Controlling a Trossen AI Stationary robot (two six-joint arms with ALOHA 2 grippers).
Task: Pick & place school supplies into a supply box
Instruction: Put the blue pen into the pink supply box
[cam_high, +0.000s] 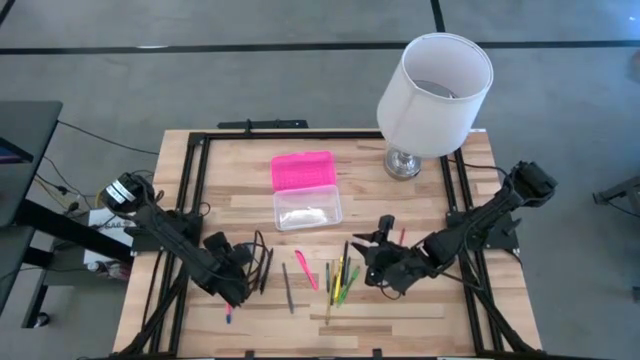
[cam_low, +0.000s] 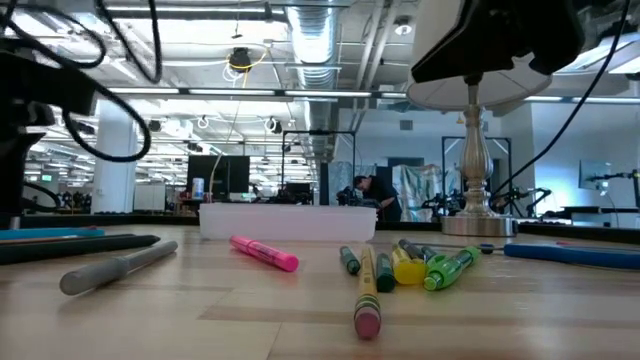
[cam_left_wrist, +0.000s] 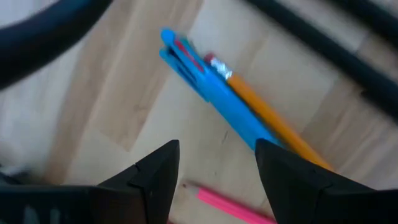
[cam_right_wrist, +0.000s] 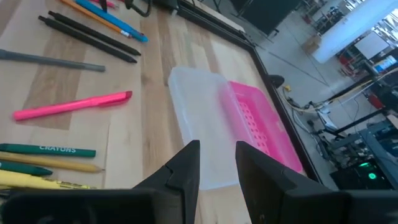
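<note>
The scene was evenly and brightly lit from above; rows of ceiling lights (cam_low: 250, 95) glared white in the low view. On the worktop (cam_high: 420, 205) shadows stayed soft and short, the white lamp (cam_high: 435, 85) casting only a faint one. The left wrist view was badly blurred: the blue pen (cam_left_wrist: 211, 93) and the orange pencil (cam_left_wrist: 267, 112) showed smeared edges. In the low view the nearest pencil (cam_low: 367, 295) was fairly sharp, while the room behind looked hazy. A window (cam_right_wrist: 357, 34) blew out in the right wrist view.
</note>
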